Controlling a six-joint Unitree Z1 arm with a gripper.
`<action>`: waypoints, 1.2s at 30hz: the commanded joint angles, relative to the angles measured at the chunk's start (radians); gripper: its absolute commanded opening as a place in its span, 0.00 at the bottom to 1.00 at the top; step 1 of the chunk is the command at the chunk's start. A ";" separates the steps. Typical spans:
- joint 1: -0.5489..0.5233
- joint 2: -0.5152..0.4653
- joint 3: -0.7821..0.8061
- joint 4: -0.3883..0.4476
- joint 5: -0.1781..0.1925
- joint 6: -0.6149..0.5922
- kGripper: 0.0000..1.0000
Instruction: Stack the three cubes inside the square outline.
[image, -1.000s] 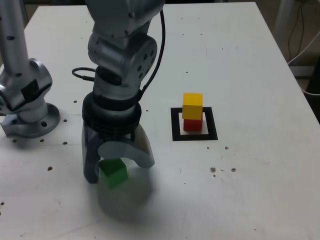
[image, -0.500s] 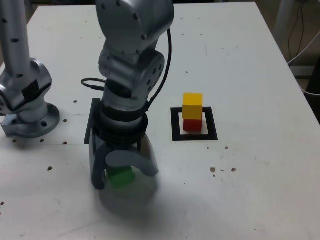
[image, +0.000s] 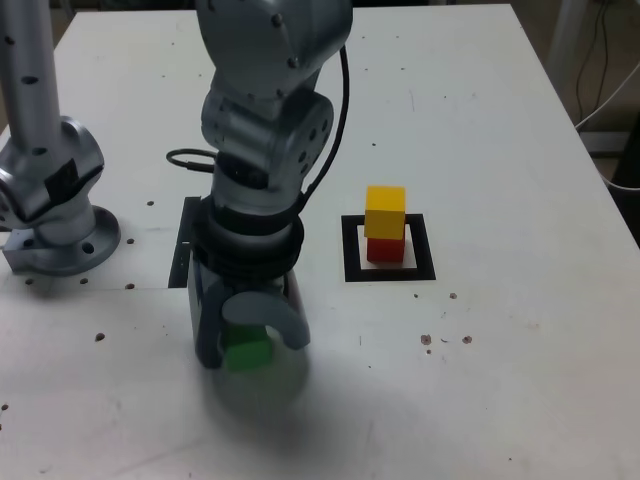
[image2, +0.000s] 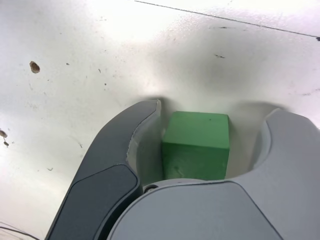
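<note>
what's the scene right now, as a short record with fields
table: white, small dark specks
outline: black square, at the exterior view's right of the arm
red cube: inside the outline
yellow cube: on top of the red cube
green cube: on the table, between the gripper's jaws
gripper: pointing down around the green cube, one jaw against it, a gap at the other
stack so far: two of three
</note>
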 joint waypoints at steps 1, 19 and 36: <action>0.001 -0.009 -0.022 0.040 -0.005 0.003 0.42; 0.001 0.027 -0.098 0.130 -0.011 0.027 0.19; 0.001 0.056 -0.073 0.050 -0.033 0.082 0.39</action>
